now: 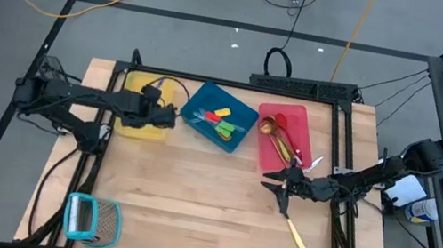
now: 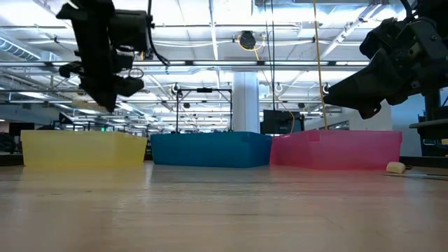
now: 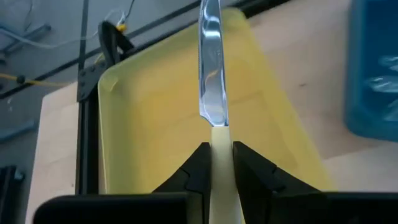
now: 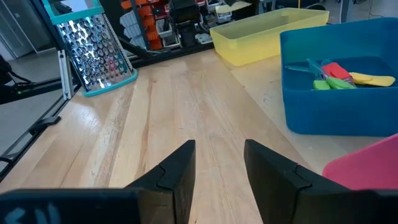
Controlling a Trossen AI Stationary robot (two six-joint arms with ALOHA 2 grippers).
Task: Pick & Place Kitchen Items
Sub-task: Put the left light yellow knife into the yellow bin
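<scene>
The left gripper [image 3: 219, 167] is clamped on the cream handle of a knife [image 3: 211, 74], whose steel blade points away from the fingers [image 3: 193, 171] over the floor of the yellow tray [image 3: 161, 124]. In the overhead view this gripper [image 1: 167, 115] hangs above that tray [image 1: 138, 128], near the surface's far left corner; the level view shows it raised well above the tray's rim.

The right gripper [image 4: 219, 165] has its fingers [image 4: 177, 171] apart with nothing between them, over bare wood. From above it [image 1: 276, 185] sits just beside the near edge of the red tray [image 1: 294, 118], toward the right edge of the surface [image 1: 205, 220].

Another cream-handled knife [image 1: 297, 235] lies flat on the wood just nearer than the right gripper, close to the right edge.

The red tray holds a brass spoon [image 1: 267, 124] and a red spoon [image 1: 286, 139] with other slim pieces too small to tell. The blue tray [image 1: 200, 102], between the yellow and red ones along the far edge, holds green spatulas [image 1: 223, 128] and a yellow tool [image 1: 222, 112].

A teal-framed grater [image 1: 90, 218] lies at the near left corner, well apart from the trays.
</scene>
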